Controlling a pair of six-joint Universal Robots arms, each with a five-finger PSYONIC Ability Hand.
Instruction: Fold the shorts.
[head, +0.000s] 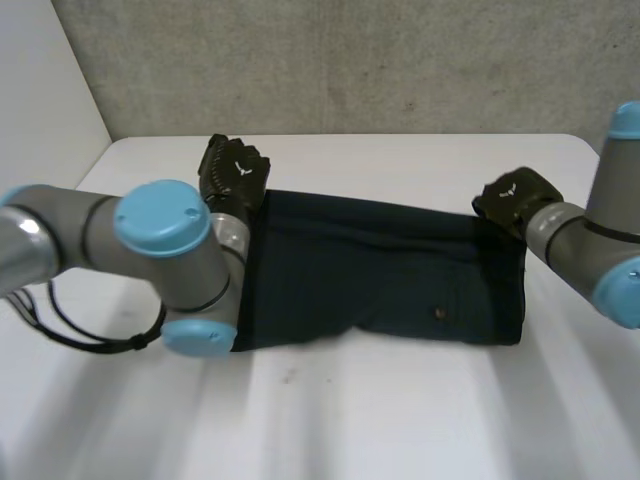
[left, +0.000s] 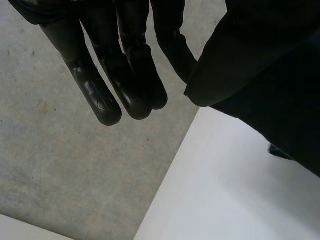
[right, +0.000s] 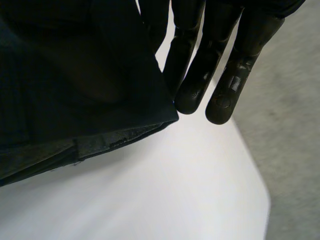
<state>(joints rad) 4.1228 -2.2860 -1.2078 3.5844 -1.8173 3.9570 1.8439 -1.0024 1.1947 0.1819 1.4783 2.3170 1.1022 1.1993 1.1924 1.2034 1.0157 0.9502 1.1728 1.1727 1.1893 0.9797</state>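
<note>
- We are seeing the shorts (head: 390, 270), dark navy, held up by both hands across the middle of the frame above the table (head: 400, 420). They are stretching from the left arm (head: 160, 240) to the right arm (head: 590, 240).
- We are finding a small stud (head: 438, 313) on the cloth, lower right of centre.
- We are seeing the left hand (head: 235, 170) sitting at the shorts' upper left corner, its back facing the camera.
- In the left wrist view, that hand (left: 125, 75) is pinching a rolled edge of the shorts (left: 270, 75) at one side of the palm. Its other fingers (left: 102, 102) are reaching out straight, and the cloth there is hanging clear of the table (left: 225, 200).
- We are seeing the right hand (head: 515, 195) sitting at the shorts' upper right corner.
- In the right wrist view, that hand (right: 200, 75) is gripping the shorts (right: 75, 75) beside its straight fingers (right: 222, 107). The corner is hanging just above the table (right: 150, 200).
- A grey wall (head: 350, 60) is running behind the table, along the top of the frame.
</note>
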